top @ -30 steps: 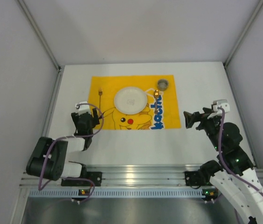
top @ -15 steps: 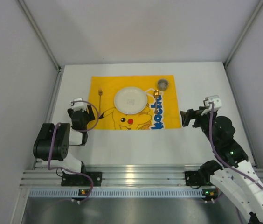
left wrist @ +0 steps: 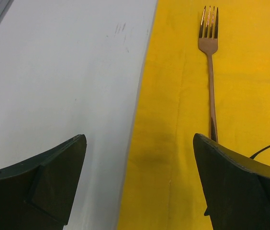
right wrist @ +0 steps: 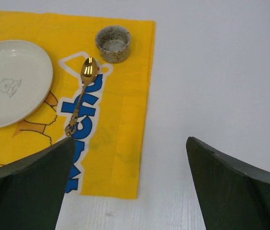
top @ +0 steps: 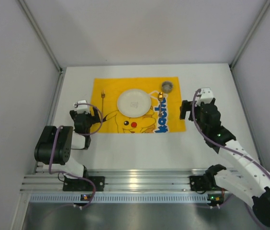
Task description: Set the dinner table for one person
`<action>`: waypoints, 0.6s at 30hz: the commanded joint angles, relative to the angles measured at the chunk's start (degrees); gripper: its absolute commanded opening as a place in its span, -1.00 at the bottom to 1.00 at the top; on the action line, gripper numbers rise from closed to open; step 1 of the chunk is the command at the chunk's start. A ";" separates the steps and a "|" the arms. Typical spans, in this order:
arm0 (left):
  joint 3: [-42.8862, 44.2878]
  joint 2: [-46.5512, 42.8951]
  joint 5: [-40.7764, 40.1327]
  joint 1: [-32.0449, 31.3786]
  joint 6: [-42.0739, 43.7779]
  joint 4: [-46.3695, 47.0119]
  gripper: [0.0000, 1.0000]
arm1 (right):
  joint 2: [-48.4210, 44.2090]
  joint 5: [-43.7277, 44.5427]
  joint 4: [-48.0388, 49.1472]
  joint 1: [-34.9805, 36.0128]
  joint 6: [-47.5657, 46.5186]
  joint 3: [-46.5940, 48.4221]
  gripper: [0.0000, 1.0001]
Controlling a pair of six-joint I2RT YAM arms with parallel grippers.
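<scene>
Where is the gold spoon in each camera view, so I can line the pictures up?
Top external: the spoon lies right of the plate, just below the cup.
Left wrist: not in it; only the fork shows.
Right wrist: the spoon is upper left of centre, right of the plate, below the cup.
Shared landmark: the yellow mat, in all three.

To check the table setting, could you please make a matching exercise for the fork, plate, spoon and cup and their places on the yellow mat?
Things: 1 fork; 2 plate; 3 spoon; 4 cup.
Places: A far right corner of the mat; B left of plate; C middle of mat; D just right of plate.
Pairs: 1-B; 2-C; 3-D; 4-A.
</scene>
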 commanded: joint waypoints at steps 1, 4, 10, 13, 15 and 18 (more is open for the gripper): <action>0.43 -1.22 0.66 0.00 0.58 4.41 0.97 | -0.08 4.23 13.88 -0.84 -13.59 -2.06 0.99; 0.43 -1.22 0.75 0.00 0.58 4.41 0.97 | 2.47 8.35 17.05 -1.54 -14.71 -5.39 1.00; 0.43 -1.13 0.66 0.00 0.58 4.41 0.97 | 6.34 6.86 31.88 -9.27 -6.58 -16.89 0.99; 0.43 -1.13 0.66 0.00 0.58 4.41 0.97 | 8.62 7.56 40.42 -13.85 -3.46 -21.21 1.00; 0.43 -1.22 0.75 0.00 0.58 4.41 0.97 | 11.68 7.04 47.00 -15.25 -5.29 -23.05 0.99; 0.43 -1.22 0.66 0.00 0.58 4.41 0.97 | 15.02 5.02 56.06 -17.45 -7.67 -24.73 0.99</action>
